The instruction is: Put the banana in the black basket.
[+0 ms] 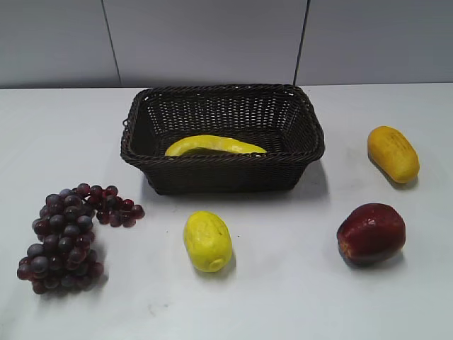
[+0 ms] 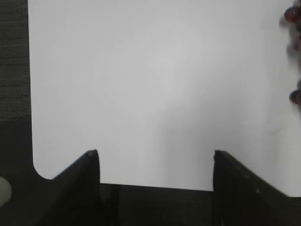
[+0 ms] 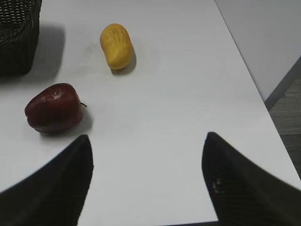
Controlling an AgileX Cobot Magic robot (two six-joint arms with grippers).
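The pale-yellow curved banana (image 1: pixel 214 146) lies inside the black basket (image 1: pixel 223 161), which stands at the back middle of the white table. No gripper shows in the exterior view. My left gripper (image 2: pixel 156 157) is open and empty over bare table near its left edge. My right gripper (image 3: pixel 146 141) is open and empty over bare table near the right front edge. A corner of the basket (image 3: pixel 18 37) shows at the top left of the right wrist view.
A bunch of dark grapes (image 1: pixel 67 234) lies front left; a few grapes (image 2: pixel 295 56) show at the left wrist view's right edge. A yellow lemon-like fruit (image 1: pixel 207 241) lies in front of the basket. A red apple (image 1: pixel 371 233) (image 3: pixel 53 108) and an orange-yellow oblong fruit (image 1: pixel 393 153) (image 3: pixel 116 45) lie on the right.
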